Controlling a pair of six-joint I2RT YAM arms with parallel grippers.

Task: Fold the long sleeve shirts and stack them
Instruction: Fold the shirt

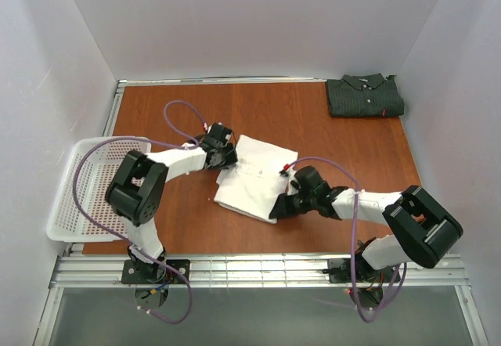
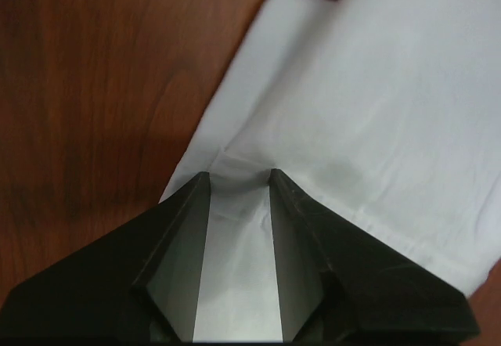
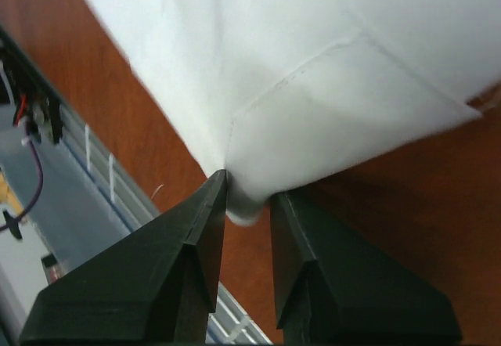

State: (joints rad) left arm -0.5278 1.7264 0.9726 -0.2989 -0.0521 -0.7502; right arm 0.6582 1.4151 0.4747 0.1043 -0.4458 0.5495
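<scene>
One white shirt (image 1: pixel 252 180), one dark shirt (image 1: pixel 365 95), one basket (image 1: pixel 81 199) and two arms (image 1: pixel 138 188) (image 1: pixel 421 227) are visible.

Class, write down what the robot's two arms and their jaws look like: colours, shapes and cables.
Both the left arm and the right arm have white links joined by chunky black joint housings, on black bases. A purple cable loops along each arm. The jaws are matte black, wedge-shaped and taper to narrow tips.

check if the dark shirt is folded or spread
Folded: dark shirt lies as a compact rectangle, collar on top, far right corner.
</scene>
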